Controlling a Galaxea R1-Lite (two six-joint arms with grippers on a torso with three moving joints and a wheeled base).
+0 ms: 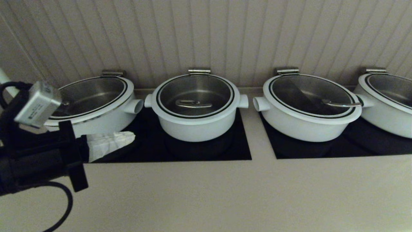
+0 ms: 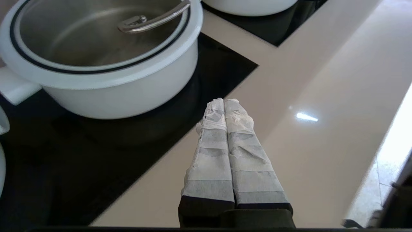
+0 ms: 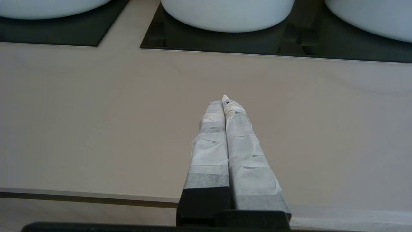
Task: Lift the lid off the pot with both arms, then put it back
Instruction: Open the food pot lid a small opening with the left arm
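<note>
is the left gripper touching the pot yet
Apart. The left wrist view shows the left gripper, shut, short of the pot, with dark cooktop between them. The lid sits on the pot.

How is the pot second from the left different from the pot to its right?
The pot is narrower and deeper; the wider pot is shallower. The pot's lid carries its steel wire handle at the centre; the wider pot's lid has its handle near the rim. Both are white with glass lids, closed, on black panels.
</note>
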